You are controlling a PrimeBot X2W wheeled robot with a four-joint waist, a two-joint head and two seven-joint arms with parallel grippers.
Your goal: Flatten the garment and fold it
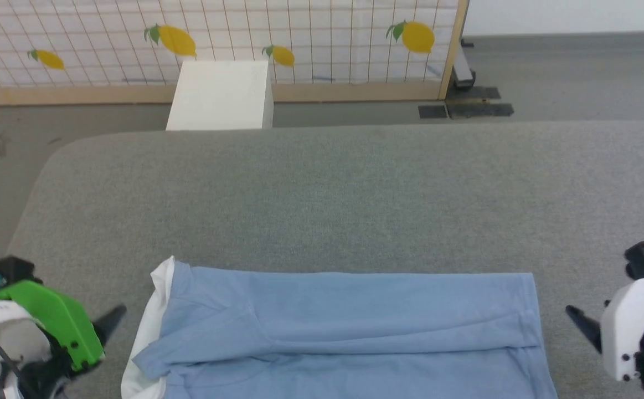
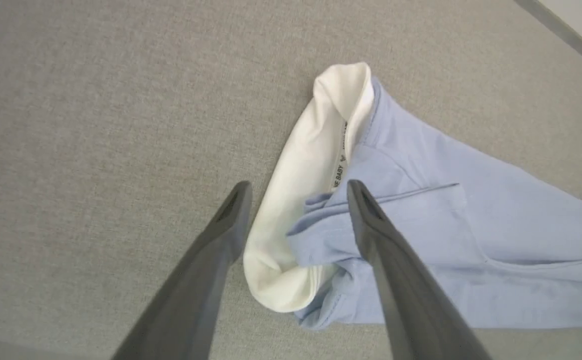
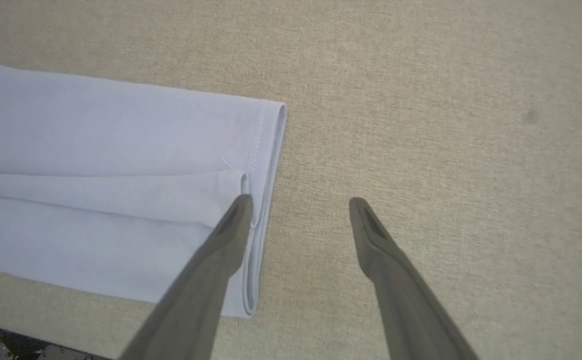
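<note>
The garment [image 1: 344, 327], a light blue shirt, lies on the grey table [image 1: 355, 194] at 6 o'clock in the head view. It is folded lengthwise into a long band, with its white collar [image 1: 153, 310] at the 9 o'clock end and its stitched hem [image 1: 537, 321] at the 3 o'clock end. A sleeve [image 1: 200, 343] is folded across the body near the collar.

The left jaws stand wide open and grip nothing. In the head view they sit at 8 o'clock. One dark fingertip [image 1: 112, 320] points towards the collar, with bare table between them. In the left wrist view the two fingers are spread well apart. One finger [image 2: 210, 250] shows over bare table and the other finger [image 2: 386, 250] over blue fabric, with the collar [image 2: 296, 200] between them.

The right jaws are also wide open and grip nothing. In the head view they sit at 4 o'clock. A fingertip [image 1: 582, 324] points at the hem, apart from it. In the right wrist view one finger [image 3: 220, 255] shows over the hem corner [image 3: 255, 200] and the other finger [image 3: 386, 260] over bare table.

Beyond the table, a white box [image 1: 222, 94] stands at 11 o'clock before a lemon-patterned screen [image 1: 327, 33].
</note>
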